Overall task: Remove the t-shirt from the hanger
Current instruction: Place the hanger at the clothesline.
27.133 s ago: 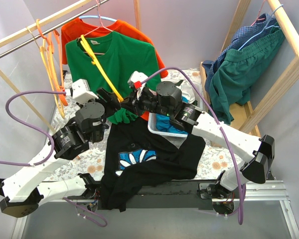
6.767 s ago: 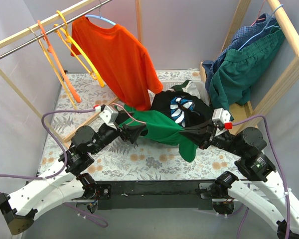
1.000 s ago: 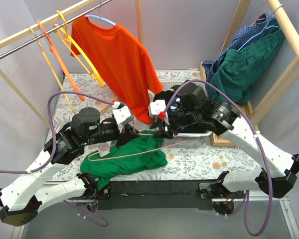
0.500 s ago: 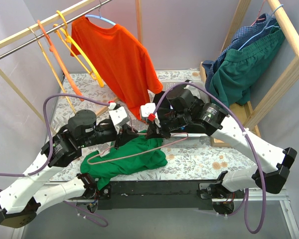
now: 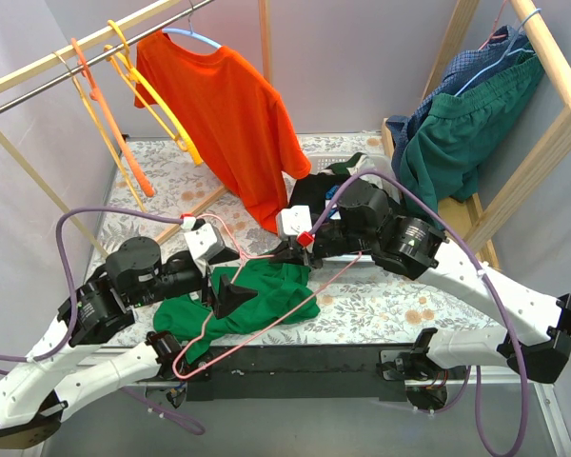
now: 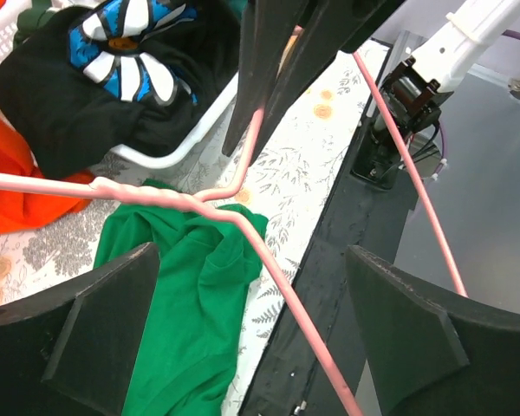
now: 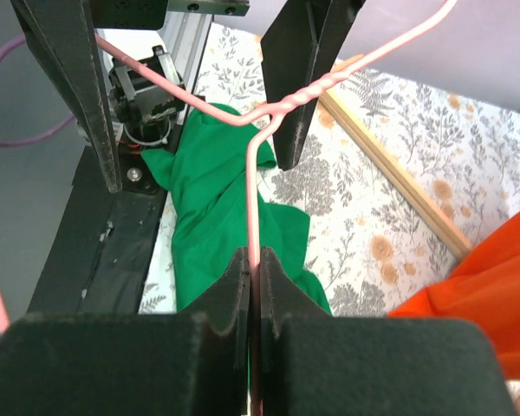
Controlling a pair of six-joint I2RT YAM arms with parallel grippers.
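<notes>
Green t-shirt [image 5: 257, 305]: lay crumpled on the desk [image 5: 381, 305] under the pink hanger [image 7: 305, 90], free of it. Left gripper [image 5: 240, 276]: jaws stood wide, either side of the hanger's wire. Right gripper [image 7: 253, 269]: jaws pinched one of the hanger's shoulder wires. Orange shirt [image 5: 228, 124]: hung beyond the hanger.

No text, label, brand, number or sign could be read in any of the views. The only print was a blue-and-white pattern on the black garment [image 6: 87, 113] at the upper left of the left wrist view, too partial to tell whether it held any lettering.
</notes>
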